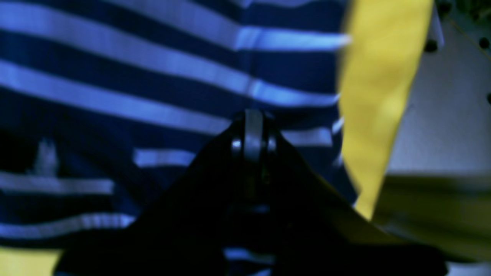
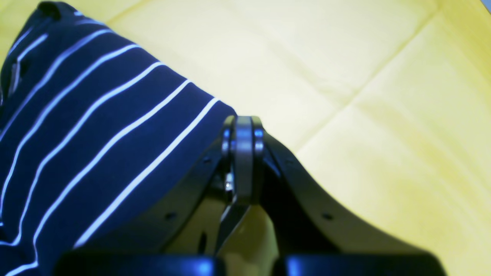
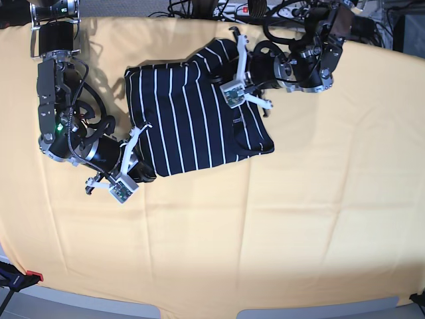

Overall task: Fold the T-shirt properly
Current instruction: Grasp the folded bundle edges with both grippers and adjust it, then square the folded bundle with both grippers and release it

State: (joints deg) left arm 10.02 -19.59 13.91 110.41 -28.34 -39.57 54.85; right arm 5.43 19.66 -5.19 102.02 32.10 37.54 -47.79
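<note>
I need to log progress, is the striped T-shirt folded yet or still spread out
Mostly spread, not properly folded. In the base view the T-shirt lies open and rumpled on the yellow cloth, with both grippers at its edges.

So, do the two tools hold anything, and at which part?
Both tools are shut. The right tool sits at an edge corner of the shirt; the left tool is over the shirt. Grip cannot be told.

Plain yellow-orange cloth (image 3: 299, 219) spread flat across the table, faint crease lines crossing it. Tangle of black cables (image 3: 199, 8) along the far edge. Small red-and-black clamp (image 3: 26, 276) at near-left corner.
</note>
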